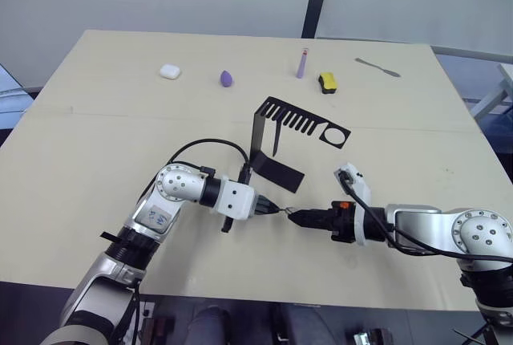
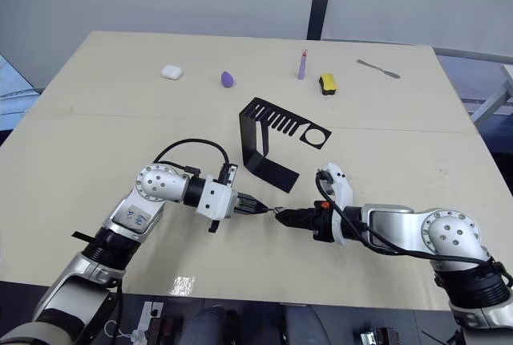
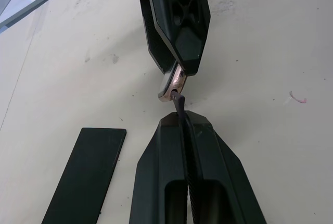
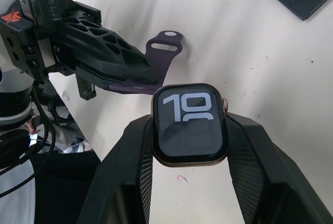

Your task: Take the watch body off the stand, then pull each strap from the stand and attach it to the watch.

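Note:
My right gripper (image 4: 190, 130) is shut on the watch body (image 4: 189, 124), a rounded-square case with a dark screen, white digits and a bronze rim. It holds the case just above the table, in front of the stand (image 1: 282, 132). My left gripper (image 3: 183, 125) faces it tip to tip, shut on a dark purple strap (image 4: 162, 52). The strap's end meets the edge of the watch body (image 3: 175, 82). The stand is a black bent bracket behind both grippers. A thin dark strap (image 1: 276, 141) hangs from its comb plate.
Along the far side of the table lie a white case (image 1: 169, 71), a purple egg shape (image 1: 228, 79), a purple tube (image 1: 302, 64), a yellow-and-black block (image 1: 327, 82) and a metal knife (image 1: 377, 66). The stand's flat foot (image 1: 276, 172) lies close behind the grippers.

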`<action>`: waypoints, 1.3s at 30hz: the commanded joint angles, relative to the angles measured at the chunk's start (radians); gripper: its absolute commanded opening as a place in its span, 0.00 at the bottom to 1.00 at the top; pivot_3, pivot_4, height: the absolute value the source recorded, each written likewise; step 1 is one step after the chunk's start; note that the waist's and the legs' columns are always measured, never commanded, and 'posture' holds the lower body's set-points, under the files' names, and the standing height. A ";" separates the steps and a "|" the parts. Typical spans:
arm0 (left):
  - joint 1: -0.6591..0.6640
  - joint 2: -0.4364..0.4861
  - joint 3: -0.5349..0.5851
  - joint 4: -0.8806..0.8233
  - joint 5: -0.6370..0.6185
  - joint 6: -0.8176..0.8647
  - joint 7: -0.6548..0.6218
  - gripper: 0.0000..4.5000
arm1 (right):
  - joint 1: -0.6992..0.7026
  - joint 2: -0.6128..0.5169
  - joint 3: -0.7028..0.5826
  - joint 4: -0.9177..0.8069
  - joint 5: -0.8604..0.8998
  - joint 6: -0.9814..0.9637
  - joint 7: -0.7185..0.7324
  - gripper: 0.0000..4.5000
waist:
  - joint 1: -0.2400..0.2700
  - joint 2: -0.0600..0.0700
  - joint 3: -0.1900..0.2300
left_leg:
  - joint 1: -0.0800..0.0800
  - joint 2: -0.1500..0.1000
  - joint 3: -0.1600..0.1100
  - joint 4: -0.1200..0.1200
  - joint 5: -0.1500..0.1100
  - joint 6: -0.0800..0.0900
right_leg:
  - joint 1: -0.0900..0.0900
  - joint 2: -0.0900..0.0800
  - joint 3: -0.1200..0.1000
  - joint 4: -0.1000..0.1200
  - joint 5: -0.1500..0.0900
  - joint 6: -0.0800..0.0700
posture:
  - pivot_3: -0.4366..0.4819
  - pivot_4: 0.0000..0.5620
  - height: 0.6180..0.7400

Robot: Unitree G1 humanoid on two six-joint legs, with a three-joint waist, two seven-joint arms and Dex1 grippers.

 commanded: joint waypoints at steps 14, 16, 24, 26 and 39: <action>-0.024 -0.036 -0.015 -0.014 0.011 0.010 0.027 0.00 | -0.056 -0.004 0.027 -0.032 0.015 0.004 0.022 0.34 | 0.001 0.000 0.000 | 0.000 0.000 0.000 0.000 0.000 0.000 | 0.000 0.000 0.000 0.000 0.000 0.000 | 0.48 0.27 1.00; -0.027 -0.040 -0.016 -0.012 0.013 0.012 0.029 0.00 | -0.062 -0.004 0.029 -0.030 0.007 0.009 0.027 0.34 | 0.001 0.000 0.000 | 0.000 0.000 0.000 0.000 0.000 0.000 | 0.000 0.000 0.000 0.000 0.000 0.000 | 0.48 0.27 1.00; -0.030 -0.048 -0.016 -0.008 0.016 0.015 0.026 0.00 | -0.072 0.001 0.032 -0.036 -0.007 0.023 0.033 0.34 | 0.002 0.000 0.000 | 0.000 0.000 0.000 0.000 0.000 0.000 | 0.000 0.000 0.000 -0.001 0.000 0.000 | 0.48 0.27 1.00; -0.032 -0.051 -0.016 -0.007 0.017 0.016 0.027 0.00 | -0.070 0.000 0.032 -0.038 -0.011 0.026 0.036 0.34 | 0.002 0.000 0.000 | 0.000 0.000 0.000 0.000 0.000 0.000 | 0.000 0.000 0.000 -0.001 0.000 0.000 | 0.48 0.27 1.00; -0.041 -0.065 -0.019 0.000 0.027 0.014 0.031 0.00 | -0.079 0.011 0.041 -0.042 -0.010 0.030 0.041 0.34 | 0.002 0.000 0.000 | 0.000 0.000 0.000 0.000 0.000 0.000 | 0.000 0.000 0.000 -0.001 0.000 0.000 | 0.48 0.27 1.00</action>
